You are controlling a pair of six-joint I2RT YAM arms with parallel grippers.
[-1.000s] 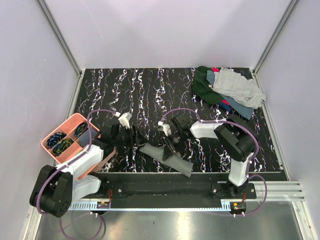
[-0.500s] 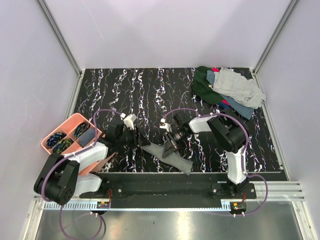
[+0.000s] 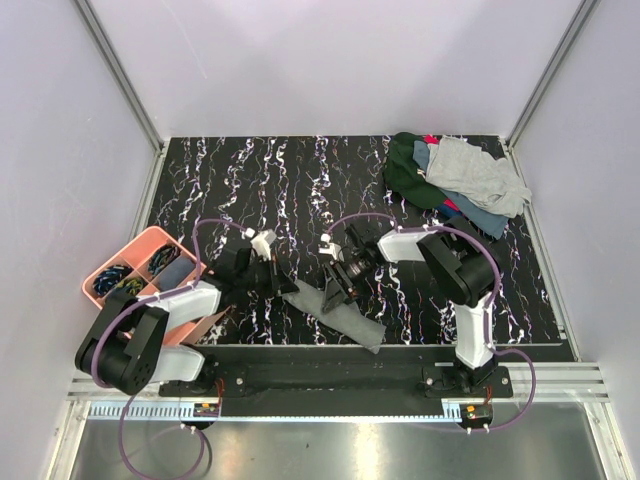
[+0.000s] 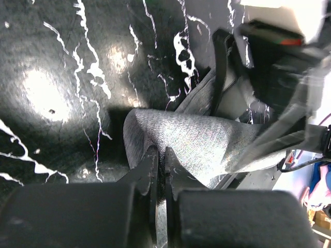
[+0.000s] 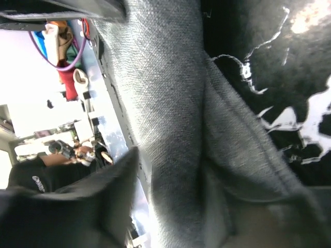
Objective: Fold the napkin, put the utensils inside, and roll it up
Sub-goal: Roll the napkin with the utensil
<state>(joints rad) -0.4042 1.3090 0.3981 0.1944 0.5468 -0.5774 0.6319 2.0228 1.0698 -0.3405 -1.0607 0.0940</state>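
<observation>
Gripping | far-left end of napkin [image 3: 350,318] is pinched in closed left tool [image 3: 286,285] | long axis runs near-right | right tool [image 3: 334,290] rests mid-cloth, spread cannot be told

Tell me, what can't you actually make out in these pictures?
- Utensils: none visible anywhere; the napkin folds may cover them.
- Tray contents: too small, top view.
- Right gripper grip: right wrist view, fingers blurred, too close.

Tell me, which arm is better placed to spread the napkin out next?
Left, probably. The left gripper is shut on the end of the napkin; the right gripper sits over the cloth, its grip unclear.
</observation>
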